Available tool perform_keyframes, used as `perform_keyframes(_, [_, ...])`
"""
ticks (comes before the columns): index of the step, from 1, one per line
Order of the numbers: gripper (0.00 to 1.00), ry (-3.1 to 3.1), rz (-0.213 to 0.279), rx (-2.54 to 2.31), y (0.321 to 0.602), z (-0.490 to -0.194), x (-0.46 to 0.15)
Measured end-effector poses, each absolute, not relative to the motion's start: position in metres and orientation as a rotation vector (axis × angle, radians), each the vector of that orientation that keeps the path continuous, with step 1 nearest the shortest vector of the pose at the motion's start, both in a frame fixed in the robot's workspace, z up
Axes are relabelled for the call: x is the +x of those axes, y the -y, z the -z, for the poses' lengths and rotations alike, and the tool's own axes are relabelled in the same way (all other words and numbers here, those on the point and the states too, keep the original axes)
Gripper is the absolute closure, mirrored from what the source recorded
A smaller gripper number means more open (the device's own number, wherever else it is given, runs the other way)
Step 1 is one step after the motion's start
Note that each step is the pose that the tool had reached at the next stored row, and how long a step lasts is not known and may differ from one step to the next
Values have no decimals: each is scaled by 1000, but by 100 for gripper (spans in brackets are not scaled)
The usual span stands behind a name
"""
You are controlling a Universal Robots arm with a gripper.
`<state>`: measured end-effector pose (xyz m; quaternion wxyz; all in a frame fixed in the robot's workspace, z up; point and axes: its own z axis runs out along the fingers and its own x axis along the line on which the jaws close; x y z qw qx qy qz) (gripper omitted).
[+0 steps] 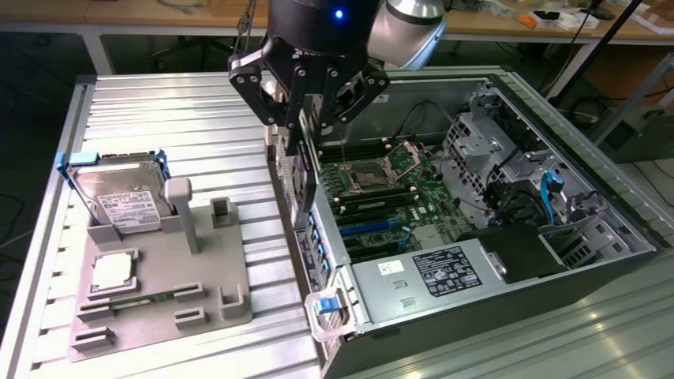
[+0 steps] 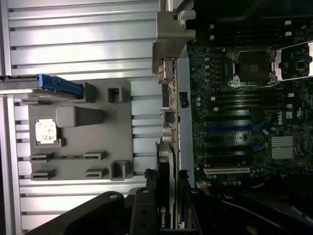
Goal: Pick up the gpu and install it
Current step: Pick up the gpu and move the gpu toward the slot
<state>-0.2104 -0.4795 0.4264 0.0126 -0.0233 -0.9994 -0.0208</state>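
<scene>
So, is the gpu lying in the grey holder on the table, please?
No, the tool holds the gpu at the open computer case's edge.

Black gripper [image 1: 308,118], blue lamp [image 1: 337,13] above it; beneath it the dark gpu [image 1: 306,178] with silvery bracket [image 2: 171,46]. On the exterior view's left of the gripper: grey tray [image 1: 211,268], silver drive [image 1: 106,185] with white label [image 1: 126,209] and blue frame [image 1: 76,160], ribbed silver table [image 1: 179,110]. On the exterior view's right: green board [image 1: 421,201] with blue slots [image 1: 364,229].
</scene>
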Motion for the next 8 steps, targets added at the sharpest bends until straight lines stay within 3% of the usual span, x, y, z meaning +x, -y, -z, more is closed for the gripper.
perform_keyframes(8, [73,3115,65,-73,479,-426,-209])
